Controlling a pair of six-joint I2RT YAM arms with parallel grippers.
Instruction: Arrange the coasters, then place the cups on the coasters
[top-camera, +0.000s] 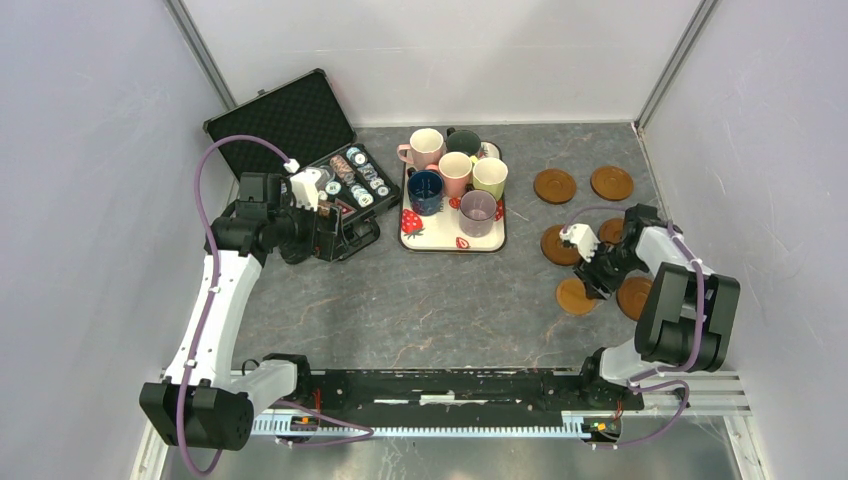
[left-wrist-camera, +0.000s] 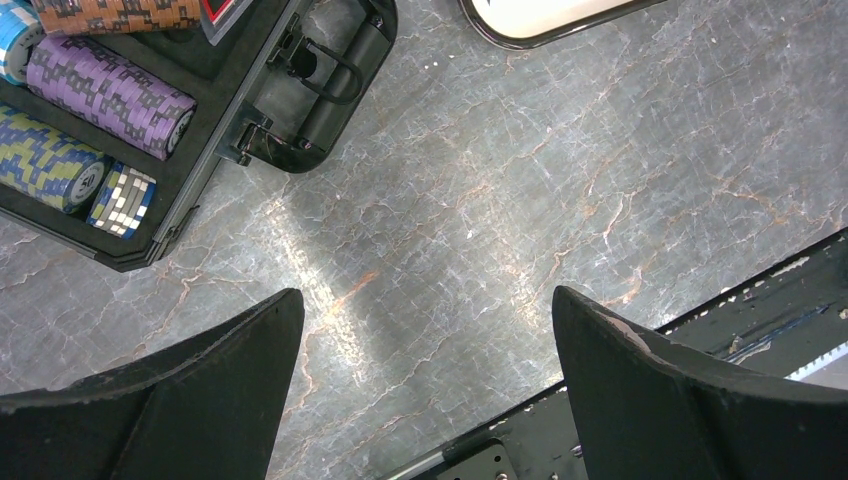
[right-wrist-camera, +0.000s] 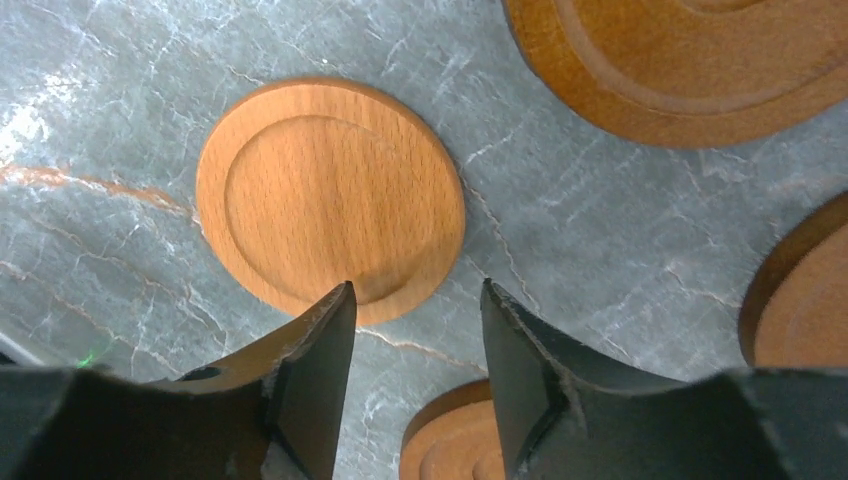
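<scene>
The right pincer (right-wrist-camera: 417, 285) hovered half-spread and empty near the worktop's (left-wrist-camera: 500, 200) right edge. A round, flat brown wooden coaster (right-wrist-camera: 330, 200) lay just ahead of its tips, off-centre toward one finger. The left pincer (left-wrist-camera: 427, 292), spread wide, hung well apart toward the back left corner.

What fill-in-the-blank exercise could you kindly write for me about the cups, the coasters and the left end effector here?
1. All six cups stand on the strawberry-print ____.
2. The number of coasters carrying a cup is ____.
3. The left end effector, holding nothing, has its jaws wide ____.
4. The black case holds poker ____.
Missing words: tray; zero; open; chips.
</scene>
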